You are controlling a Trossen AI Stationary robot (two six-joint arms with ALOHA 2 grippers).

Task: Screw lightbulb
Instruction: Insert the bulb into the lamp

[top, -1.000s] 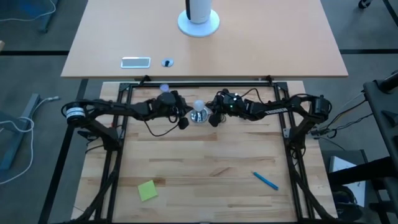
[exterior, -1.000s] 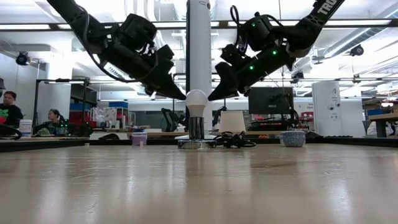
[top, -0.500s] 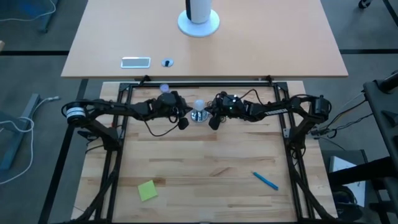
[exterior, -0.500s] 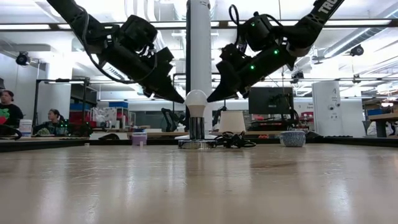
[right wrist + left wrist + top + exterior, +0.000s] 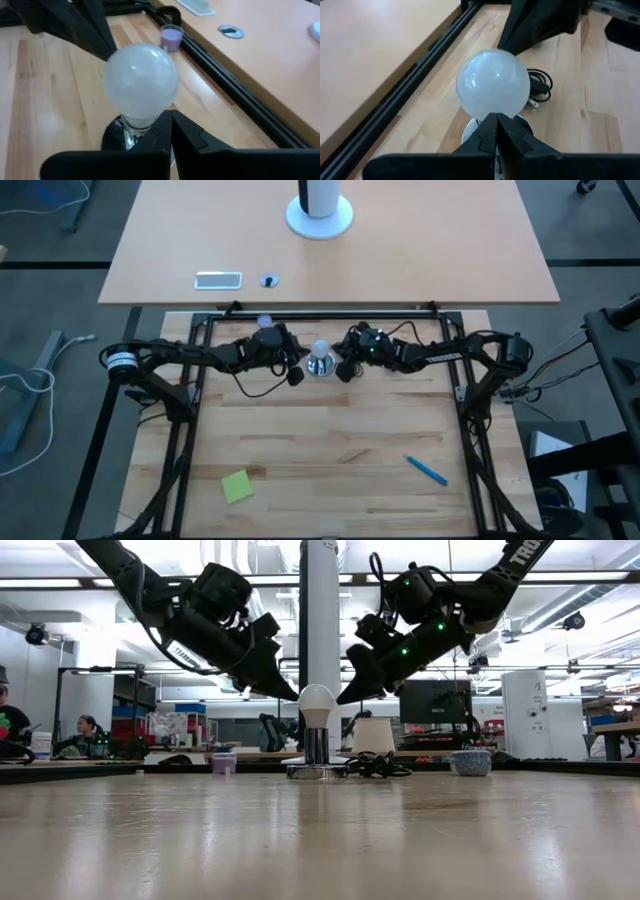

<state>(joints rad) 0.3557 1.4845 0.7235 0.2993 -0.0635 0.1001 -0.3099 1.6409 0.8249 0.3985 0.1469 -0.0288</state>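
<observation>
The white frosted lightbulb [image 5: 317, 705] stands upright, its base in a shiny socket [image 5: 316, 747] that rests on the wooden table near its far edge; it also shows in the high view [image 5: 320, 350]. My left gripper [image 5: 296, 697] is shut, its tip at the bulb's left side [image 5: 492, 82]. My right gripper [image 5: 340, 699] is shut, its tip at the bulb's right side, beside the bulb [image 5: 141, 80]. Both slant down toward the bulb. My left gripper's shut fingertips [image 5: 495, 122] stand right against the bulb's lower side, slanting down from the table's left; I cannot tell whether they touch it. My right gripper's shut fingertips [image 5: 167, 120] stand beside the bulb's globe, slanting down from the table's right; I cannot tell whether they touch it.
A black cord [image 5: 540, 87] lies coiled beside the socket. A small purple cup [image 5: 171, 37] stands by the black frame rail [image 5: 320, 311] at the far edge. A blue pen [image 5: 426, 470] and a green sticky note [image 5: 237, 486] lie on the near half.
</observation>
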